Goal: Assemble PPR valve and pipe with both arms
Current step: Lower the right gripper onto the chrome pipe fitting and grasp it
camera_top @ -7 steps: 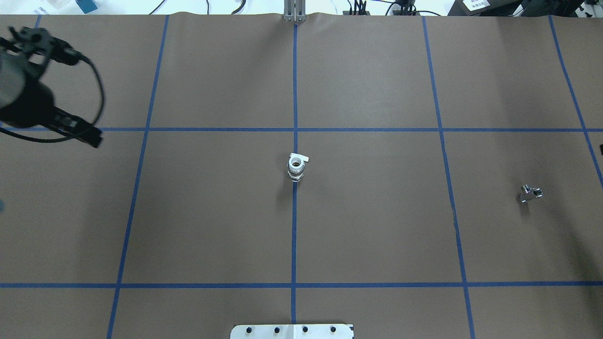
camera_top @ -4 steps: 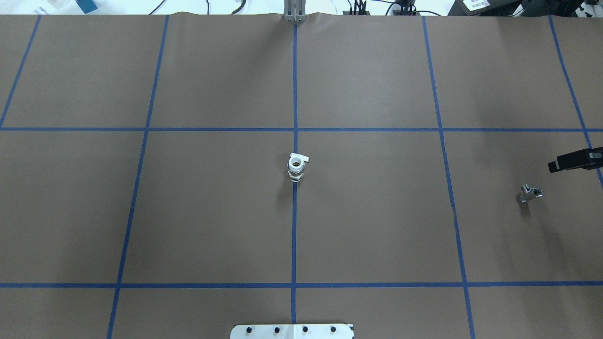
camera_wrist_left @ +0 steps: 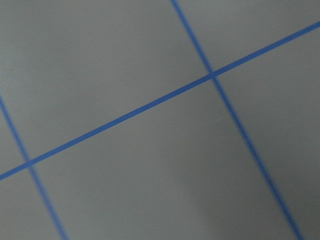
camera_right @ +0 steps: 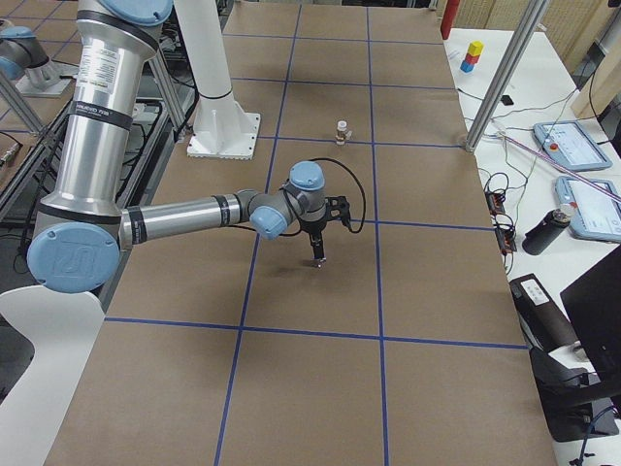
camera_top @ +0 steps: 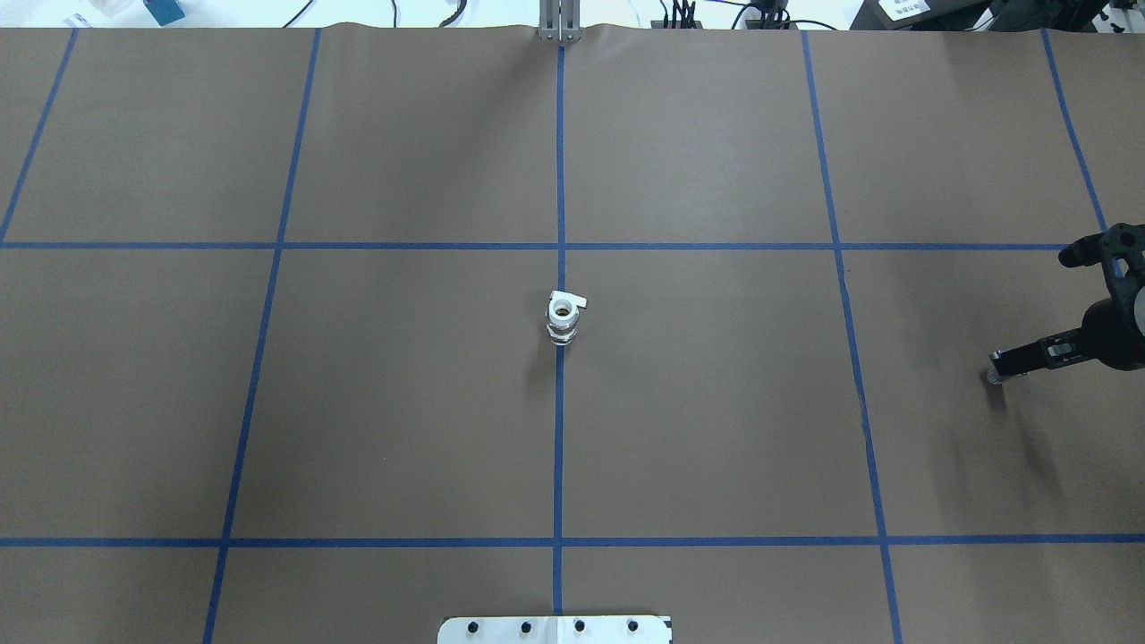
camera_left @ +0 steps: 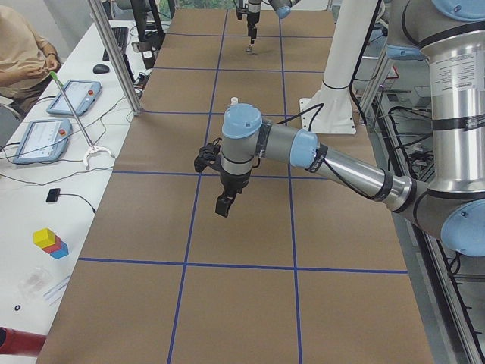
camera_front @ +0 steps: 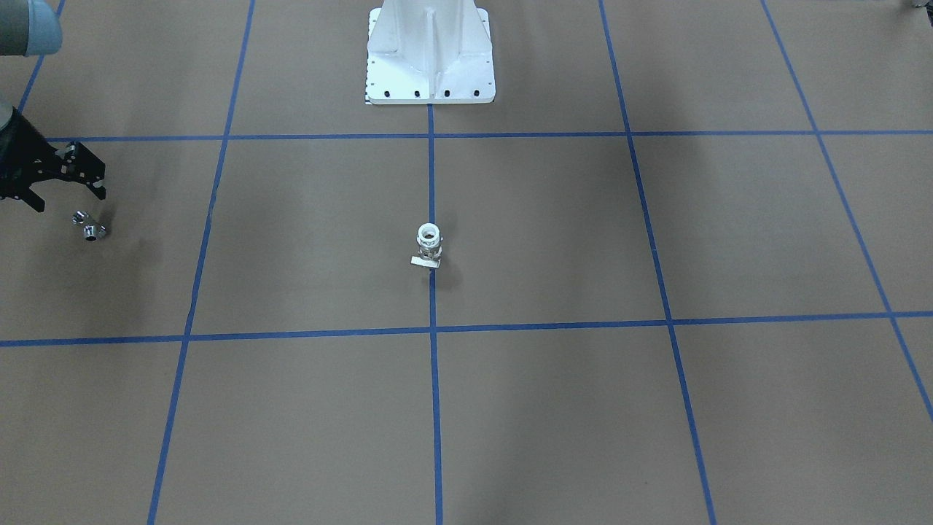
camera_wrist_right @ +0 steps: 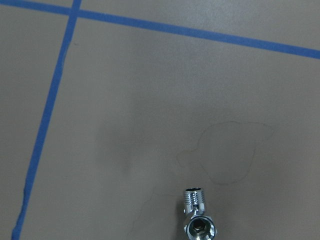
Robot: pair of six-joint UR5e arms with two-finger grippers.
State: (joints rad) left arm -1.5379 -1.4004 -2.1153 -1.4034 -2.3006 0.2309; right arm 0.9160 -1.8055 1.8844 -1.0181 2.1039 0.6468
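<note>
Since neither part is in hand, I read this as the approach to the first pick. Right tool hangs just over the pipe near the right end of the desk, fingers spread wide, nothing between them. Right wrist view has the pipe low at the frame edge, so the tool probably isn't centred on it.

Left tool hovers over bare desk at the left end, well apart from both parts. Only the side view shows it, so I can't tell how far open it is.

PPR valve stands upright mid-desk on the centre tape line, white ring up, handle tab sticking out sideways.

Handling guess:
- **Pipe:** small chrome elbow, rigid, light, slick and rounded. It's likely to squirt out or roll under a skewed pinch. Close across a straight leg or the nut end, square to it, not on the bend.
- **Valve:** looks stiff but tall on a small foot, so a side nudge could topple it. Take the metal body below the ring. Leave the tab and the ring's bore free for mating.
</note>
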